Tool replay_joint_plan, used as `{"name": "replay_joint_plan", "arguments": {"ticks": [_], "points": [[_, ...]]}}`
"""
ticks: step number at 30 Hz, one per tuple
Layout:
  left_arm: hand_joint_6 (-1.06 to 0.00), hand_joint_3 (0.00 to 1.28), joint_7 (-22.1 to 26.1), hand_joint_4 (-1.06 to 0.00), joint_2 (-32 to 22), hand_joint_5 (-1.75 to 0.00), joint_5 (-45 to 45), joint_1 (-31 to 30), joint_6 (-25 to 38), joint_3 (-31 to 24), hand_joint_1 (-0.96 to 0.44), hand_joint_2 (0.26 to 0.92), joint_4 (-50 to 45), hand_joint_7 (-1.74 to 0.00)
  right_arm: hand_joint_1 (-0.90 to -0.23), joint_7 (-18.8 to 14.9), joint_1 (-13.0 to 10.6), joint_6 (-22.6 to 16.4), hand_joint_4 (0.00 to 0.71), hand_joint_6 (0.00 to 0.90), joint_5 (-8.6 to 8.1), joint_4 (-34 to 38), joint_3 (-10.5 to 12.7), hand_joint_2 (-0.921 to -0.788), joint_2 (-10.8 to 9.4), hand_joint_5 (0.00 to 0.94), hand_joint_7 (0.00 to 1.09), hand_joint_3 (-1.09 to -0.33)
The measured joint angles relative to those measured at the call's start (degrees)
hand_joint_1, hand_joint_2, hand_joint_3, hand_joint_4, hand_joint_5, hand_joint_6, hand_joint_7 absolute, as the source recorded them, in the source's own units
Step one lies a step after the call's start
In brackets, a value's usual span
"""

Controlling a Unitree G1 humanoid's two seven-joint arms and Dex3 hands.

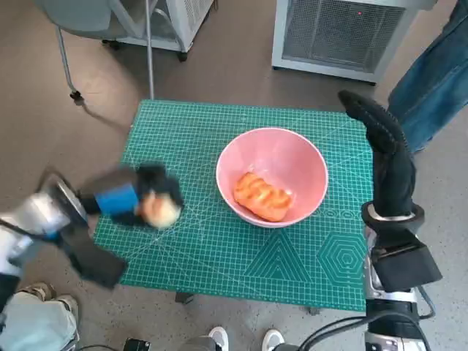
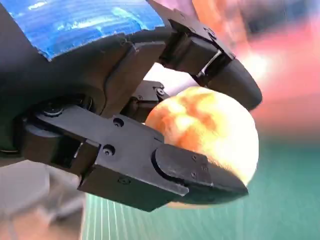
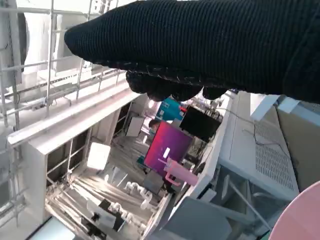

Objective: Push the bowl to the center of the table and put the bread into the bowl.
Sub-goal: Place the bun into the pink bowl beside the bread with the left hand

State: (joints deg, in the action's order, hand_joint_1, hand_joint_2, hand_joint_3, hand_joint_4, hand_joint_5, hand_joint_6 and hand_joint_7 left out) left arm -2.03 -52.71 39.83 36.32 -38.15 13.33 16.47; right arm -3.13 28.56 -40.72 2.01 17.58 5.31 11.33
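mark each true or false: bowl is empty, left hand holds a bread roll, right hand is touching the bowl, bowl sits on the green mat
1. The pink bowl is empty. False: a bread piece lies in it.
2. The left hand holds a bread roll. True.
3. The right hand is touching the bowl. False: it stands raised beside the bowl, apart from the rim.
4. The bowl sits on the green mat. True.

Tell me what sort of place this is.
Probably a lab or workshop: a green cutting mat covers the small table, vented white equipment cabinets stand on the bare floor, and the right wrist view shows a monitor.
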Motion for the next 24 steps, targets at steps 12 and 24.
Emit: {"name": "replay_joint_plan", "arguments": {"ticks": [12,24], "points": [[-0.65,0.06,-1.1,-0.67,14.5,-1.15,-2.1,7.4,7.0,-1.7,0.0,0.92,-3.5,-1.18,-0.623,-0.9,0.2,-1.8,0.207,-0.001,-0.35,2.2,0.4,-0.921,0.4,0.001,0.59,-0.842],[-0.63,0.07,-2.5,-0.67,26.2,-1.12,3.7,13.0,6.6,6.5,0.0,0.92,6.2,-1.23,-0.62,-1.3,0.6,-3.2,0.207,-0.001,-1.28,3.8,0.7,-0.921,1.5,0.001,0.58,-0.843]]}}
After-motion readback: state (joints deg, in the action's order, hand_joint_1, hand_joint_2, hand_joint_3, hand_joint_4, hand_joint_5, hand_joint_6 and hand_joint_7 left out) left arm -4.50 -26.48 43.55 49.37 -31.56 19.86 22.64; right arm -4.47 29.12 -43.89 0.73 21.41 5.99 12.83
